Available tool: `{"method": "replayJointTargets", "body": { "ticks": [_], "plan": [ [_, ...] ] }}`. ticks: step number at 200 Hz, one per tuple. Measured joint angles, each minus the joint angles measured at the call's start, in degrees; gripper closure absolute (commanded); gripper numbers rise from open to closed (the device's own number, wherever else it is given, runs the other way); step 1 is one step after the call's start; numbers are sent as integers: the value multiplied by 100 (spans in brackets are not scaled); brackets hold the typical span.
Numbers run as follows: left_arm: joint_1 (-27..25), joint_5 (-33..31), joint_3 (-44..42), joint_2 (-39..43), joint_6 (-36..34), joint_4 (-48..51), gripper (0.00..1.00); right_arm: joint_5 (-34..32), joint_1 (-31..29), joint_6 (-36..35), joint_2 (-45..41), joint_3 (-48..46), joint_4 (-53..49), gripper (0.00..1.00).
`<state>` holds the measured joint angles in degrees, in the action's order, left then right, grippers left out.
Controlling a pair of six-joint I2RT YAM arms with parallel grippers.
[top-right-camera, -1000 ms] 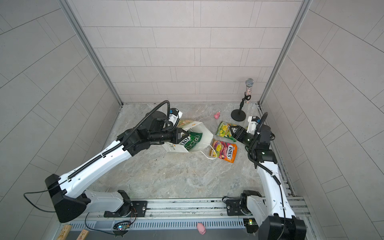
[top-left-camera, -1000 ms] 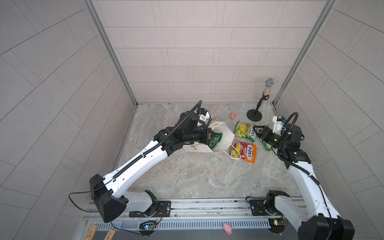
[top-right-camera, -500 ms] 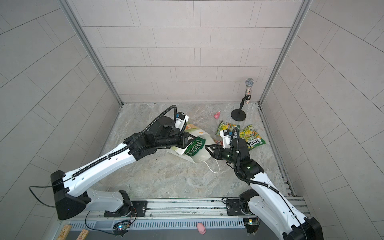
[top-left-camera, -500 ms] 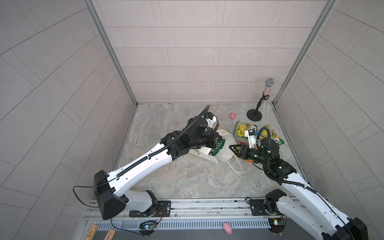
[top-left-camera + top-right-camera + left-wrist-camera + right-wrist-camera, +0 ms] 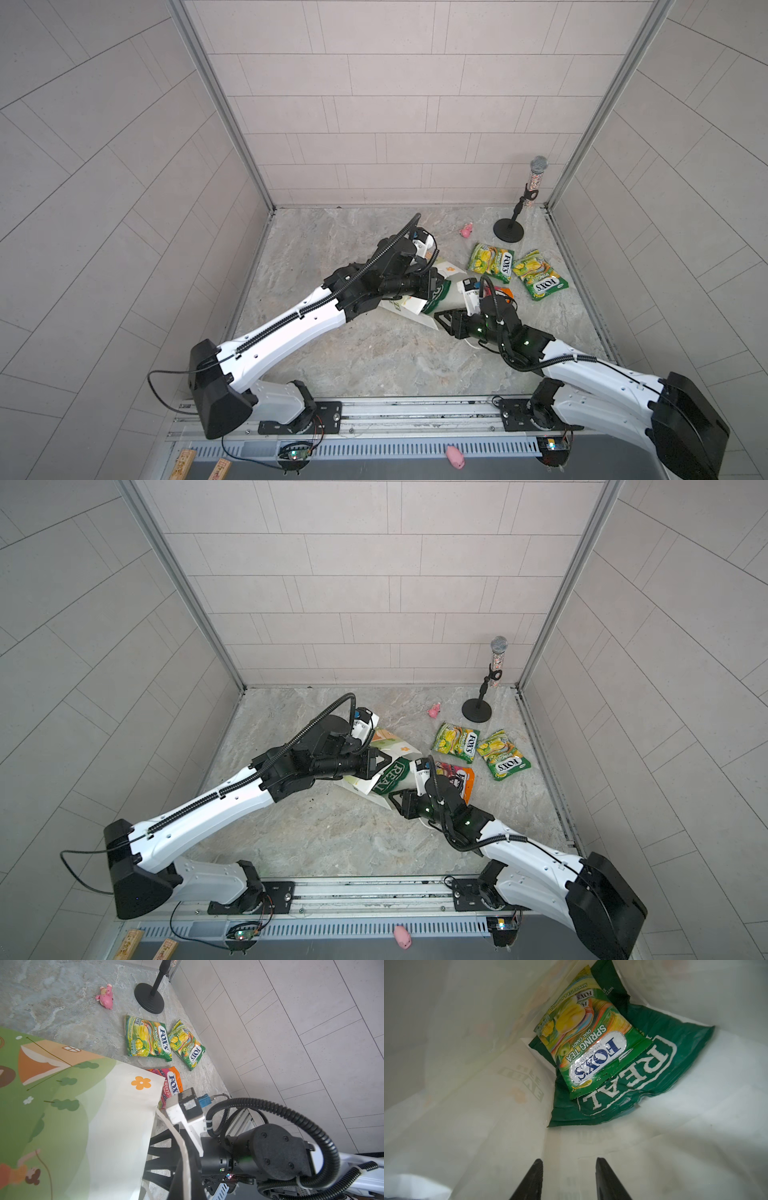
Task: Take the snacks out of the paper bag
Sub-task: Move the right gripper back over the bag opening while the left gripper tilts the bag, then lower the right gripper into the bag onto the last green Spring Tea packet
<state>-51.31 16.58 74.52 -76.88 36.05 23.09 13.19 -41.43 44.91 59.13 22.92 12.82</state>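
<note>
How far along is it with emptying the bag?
Done: two yellow-green FOX'S packets and the red FOX'S packet lie on the floor. In hand: the left gripper holds the paper bag; the right gripper is inside, fingers apart, empty. Left: third yellow-green packet and REAL crisp bag, both inside.

Pale grey tiled walls (image 5: 374, 124) close in three sides, joined at the back corners by metal posts (image 5: 224, 108). The floor (image 5: 374, 365) is grey marbled stone, it seems, evenly lit; a metal rail (image 5: 395, 415) edges the front.
</note>
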Motion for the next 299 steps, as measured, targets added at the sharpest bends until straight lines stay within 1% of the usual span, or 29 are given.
{"method": "replayJointTargets", "body": {
  "ticks": [24,61,83,105,131,152,177,187,198,213,229,267,299],
  "plan": [
    [0,11,-9,0,-11,7,100,-308,-234,42,472,11,363,53],
    [0,-33,-24,15,-81,79,100,-468,-763,70,1128,133,734,45],
    [0,-129,-24,42,-136,125,100,-527,-997,57,1281,249,850,38],
    [0,-214,-24,105,-201,221,100,-640,-1158,17,1340,393,887,37],
    [0,-291,-24,160,-251,284,100,-903,-1200,20,1320,444,863,37],
    [0,-302,-24,168,-267,345,100,-1261,-1200,109,1163,422,743,39],
    [0,-356,-24,168,-264,378,100,-1661,-1198,378,920,343,704,45],
    [0,-387,-24,168,-264,378,100,-1740,-1198,459,866,330,682,47],
    [0,-420,-24,168,-264,374,100,-1781,-1198,503,831,330,658,51],
    [0,-452,-24,168,-262,369,100,-1766,-1200,487,776,323,605,56],
    [0,-520,-20,166,-256,352,100,-1663,-1200,452,697,269,590,58],
    [0,-669,-7,125,-210,199,100,-1296,-1200,334,608,-26,612,58],
    [0,-726,22,66,-197,127,100,-1040,-1204,162,737,-17,667,56]
  ]
}}
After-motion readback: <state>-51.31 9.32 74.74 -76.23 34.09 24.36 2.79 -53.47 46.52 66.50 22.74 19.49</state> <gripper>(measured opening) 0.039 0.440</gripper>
